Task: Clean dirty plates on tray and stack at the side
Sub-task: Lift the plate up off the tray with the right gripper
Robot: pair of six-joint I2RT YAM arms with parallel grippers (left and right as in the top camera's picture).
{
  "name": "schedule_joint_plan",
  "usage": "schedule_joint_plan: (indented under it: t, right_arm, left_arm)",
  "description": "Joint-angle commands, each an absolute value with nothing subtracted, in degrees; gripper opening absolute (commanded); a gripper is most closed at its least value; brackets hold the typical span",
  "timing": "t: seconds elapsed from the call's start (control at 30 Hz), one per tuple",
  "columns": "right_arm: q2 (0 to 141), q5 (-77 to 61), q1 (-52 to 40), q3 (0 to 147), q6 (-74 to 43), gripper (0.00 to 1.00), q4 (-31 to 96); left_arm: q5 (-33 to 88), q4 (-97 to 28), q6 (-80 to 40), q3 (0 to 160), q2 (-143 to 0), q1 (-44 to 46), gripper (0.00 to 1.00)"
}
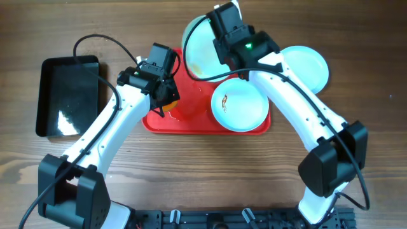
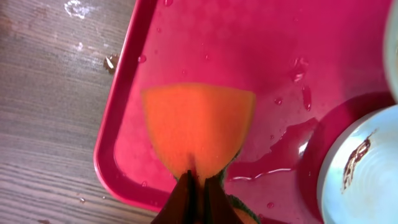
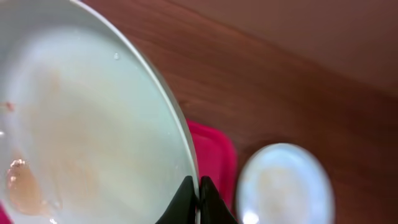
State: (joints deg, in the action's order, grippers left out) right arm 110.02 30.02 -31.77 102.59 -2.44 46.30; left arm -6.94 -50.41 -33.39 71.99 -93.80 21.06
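Observation:
The red tray (image 1: 184, 121) lies mid-table. One plate with a brown smear (image 1: 240, 104) rests on its right part and also shows in the left wrist view (image 2: 364, 168). My right gripper (image 1: 219, 48) is shut on the rim of a second plate (image 1: 198, 48), held tilted above the tray's far edge; the right wrist view shows its smeared, wet face (image 3: 81, 124) with the jaws (image 3: 198, 186) pinching the rim. A third plate (image 1: 308, 65) lies on the table right of the tray (image 3: 283, 186). My left gripper (image 2: 194, 186) is shut on an orange sponge (image 2: 199, 124) over the tray's left part (image 1: 166, 95).
A black rectangular bin (image 1: 67, 95) stands at the left on the wooden table. Water drops and a small puddle (image 2: 280, 149) lie on the tray (image 2: 205, 43). Crumbs and drops mark the wood left of the tray (image 2: 111, 60).

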Motion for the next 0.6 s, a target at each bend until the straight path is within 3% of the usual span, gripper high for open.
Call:
schedule_joint_plan:
  t: [0.0, 0.2, 0.57]
  right_arm:
    - [109.51, 48.84, -35.16, 103.44, 5.23, 0.04, 45.87]
    - [109.51, 65.14, -41.04, 103.44, 16.97, 0.04, 40.91]
    - [109.51, 68.34, -43.92, 103.44, 28.99, 0.04, 38.15]
  left_arm:
    - [-6.20, -51.16, -33.93, 72.23, -93.76, 20.84, 0.04]
    - [-6.20, -51.33, -33.93, 72.23, -93.76, 20.84, 0.04]
    - [-5.76, -51.33, -33.95, 72.23, -93.76, 20.97, 0.04]
